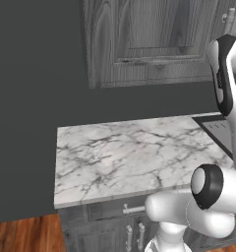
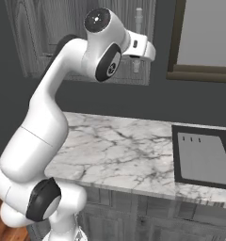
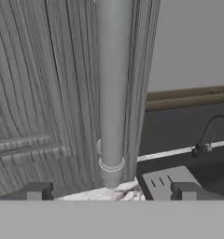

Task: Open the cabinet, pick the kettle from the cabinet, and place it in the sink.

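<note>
Your gripper (image 3: 111, 191) was wide open with nothing in it, one dark tip at each bottom corner of the hand view. The cabinet (image 3: 48, 93) door was shut, and its bar handle (image 3: 111, 88) ran down the middle of the frame, between the tips. The sink (image 2: 202, 160) sat at the right edge. My guess: if you'd closed this low, you'd probably have caught only the handle's end and slipped off on the pull.

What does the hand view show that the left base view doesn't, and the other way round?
Hand view alone: the faucet behind the sink, and the open gripper lined up with the handle. Left base view alone: the lower drawers and wood floor. Both: the closed cabinet, its handle and the marble counter.
</note>
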Available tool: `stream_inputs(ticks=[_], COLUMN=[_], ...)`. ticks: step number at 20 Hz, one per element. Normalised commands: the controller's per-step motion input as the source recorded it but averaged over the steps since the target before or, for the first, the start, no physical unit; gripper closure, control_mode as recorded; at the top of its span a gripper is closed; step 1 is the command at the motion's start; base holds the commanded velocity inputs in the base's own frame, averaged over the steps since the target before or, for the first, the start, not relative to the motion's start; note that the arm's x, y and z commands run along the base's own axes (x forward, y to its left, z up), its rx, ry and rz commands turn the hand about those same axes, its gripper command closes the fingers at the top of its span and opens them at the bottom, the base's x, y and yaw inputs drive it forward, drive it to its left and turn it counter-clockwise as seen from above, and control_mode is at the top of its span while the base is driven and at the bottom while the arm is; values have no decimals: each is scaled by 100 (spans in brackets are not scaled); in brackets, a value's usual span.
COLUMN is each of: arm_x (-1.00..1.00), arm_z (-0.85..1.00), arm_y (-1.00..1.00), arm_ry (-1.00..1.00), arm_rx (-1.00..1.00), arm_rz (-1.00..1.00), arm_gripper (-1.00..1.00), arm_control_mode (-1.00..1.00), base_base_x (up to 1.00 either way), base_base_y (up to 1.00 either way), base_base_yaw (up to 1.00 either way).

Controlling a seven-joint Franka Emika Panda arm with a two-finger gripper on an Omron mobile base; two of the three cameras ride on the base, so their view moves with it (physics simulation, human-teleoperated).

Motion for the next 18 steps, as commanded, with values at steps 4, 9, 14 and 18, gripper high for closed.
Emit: stream_inputs(ticks=[4,9,14,18], arm_x=[37,38,33,31], arm_z=[3,0,0,0], arm_y=[0,-2,-12,-10], arm_ry=[-1,0,0,0], arm_rx=[1,4,8,3], arm_rz=[-5,-1,0,0], arm_gripper=[-100,-100,-100,-100], arm_control_mode=[-100,-100,-100,-100], base_base_x=[0,0,0,0], base_base_y=[0,0,0,0], base_base_yaw=[0,0,0,0])
